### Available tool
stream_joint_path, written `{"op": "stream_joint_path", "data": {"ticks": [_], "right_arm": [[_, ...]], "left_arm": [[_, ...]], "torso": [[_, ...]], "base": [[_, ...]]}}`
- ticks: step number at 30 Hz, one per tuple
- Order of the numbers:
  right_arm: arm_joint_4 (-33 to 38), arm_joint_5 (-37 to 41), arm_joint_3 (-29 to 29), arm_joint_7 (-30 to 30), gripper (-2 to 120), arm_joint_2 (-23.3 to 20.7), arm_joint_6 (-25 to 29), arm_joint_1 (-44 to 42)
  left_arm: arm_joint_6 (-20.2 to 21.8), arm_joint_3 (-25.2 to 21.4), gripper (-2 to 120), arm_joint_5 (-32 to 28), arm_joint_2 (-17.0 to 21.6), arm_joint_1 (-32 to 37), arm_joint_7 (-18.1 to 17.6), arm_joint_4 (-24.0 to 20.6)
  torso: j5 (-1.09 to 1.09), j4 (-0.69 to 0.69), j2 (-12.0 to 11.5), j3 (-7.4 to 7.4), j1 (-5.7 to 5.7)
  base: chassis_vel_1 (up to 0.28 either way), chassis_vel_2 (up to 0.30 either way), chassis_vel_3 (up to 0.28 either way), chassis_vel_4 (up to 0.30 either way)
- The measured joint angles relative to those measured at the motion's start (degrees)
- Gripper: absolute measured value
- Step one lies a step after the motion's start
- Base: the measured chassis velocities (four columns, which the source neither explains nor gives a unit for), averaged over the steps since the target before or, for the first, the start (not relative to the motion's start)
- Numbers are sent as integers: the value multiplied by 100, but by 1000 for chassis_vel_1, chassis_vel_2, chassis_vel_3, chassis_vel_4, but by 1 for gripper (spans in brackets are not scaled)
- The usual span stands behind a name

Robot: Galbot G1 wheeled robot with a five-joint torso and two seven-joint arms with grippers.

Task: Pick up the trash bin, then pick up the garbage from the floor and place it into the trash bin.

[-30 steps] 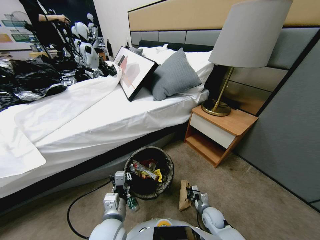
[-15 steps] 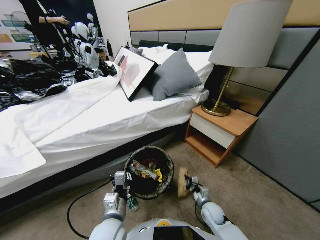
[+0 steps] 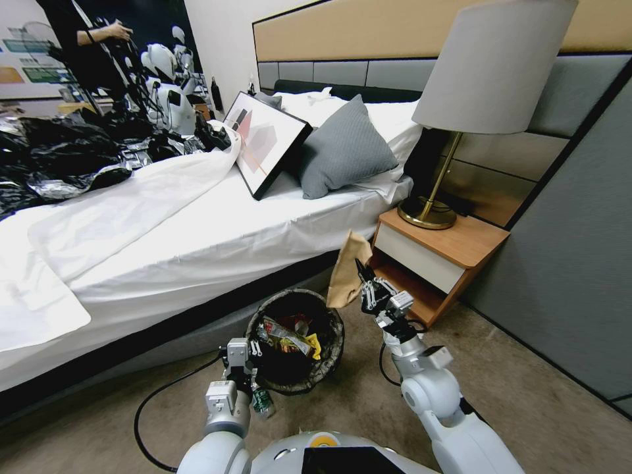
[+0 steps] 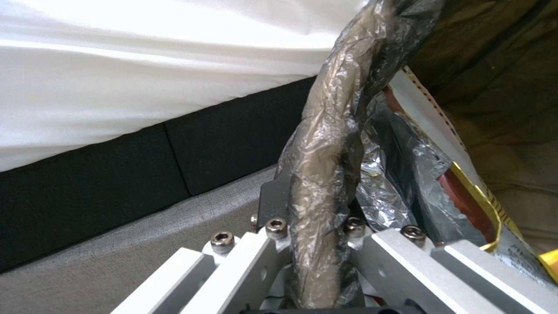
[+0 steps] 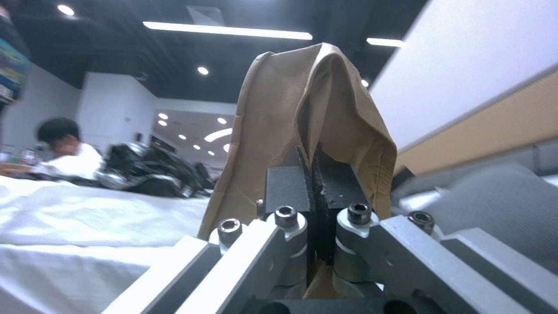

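The trash bin [image 3: 336, 341], lined with a dark bag, stands on the floor [image 3: 507, 388] beside the bed, with red and yellow wrappers [image 3: 288, 338] inside. My left gripper [image 3: 241, 357] is shut on the bin's near-left rim; in the left wrist view its jaws clamp the bag-covered rim [image 4: 325, 174]. My right gripper [image 3: 366, 288] is raised above and right of the bin, shut on a brown paper bag [image 3: 347, 270]. In the right wrist view the paper bag [image 5: 279, 126] sticks up between the shut fingers [image 5: 287, 187]. A small green-labelled bottle [image 3: 262, 401] lies by my left wrist.
The white bed [image 3: 197, 243] runs along the left, its dark base just behind the bin. A wooden nightstand [image 3: 454, 253] with a lamp [image 3: 490, 72] stands to the right of the raised bag. A black cable [image 3: 141, 408] loops on the floor at left. A grey wall panel [image 3: 579, 263] closes the right side.
My right arm has lifted the brown paper bag off the floor, from beside the bin to well above its right rim. The left gripper and bin have stayed put.
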Motion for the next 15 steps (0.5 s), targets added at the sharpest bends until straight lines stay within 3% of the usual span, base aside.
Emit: {"op": "stream_joint_path", "data": {"ticks": [8, 15], "right_arm": [[149, -303, -307, -383, 0, -63, 153, -379], [-319, -829, -712, -548, 0, -53, 384, -707]], "left_arm": [[-2, 33, 0, 14, -4, -5, 2, 12], [-6, 77, 0, 46, 0, -19, 4, 31]], "torso": [[0, 1, 0, 0, 0], [0, 0, 0, 0, 0]], "base": [[0, 0, 0, 0], [0, 0, 0, 0]]}}
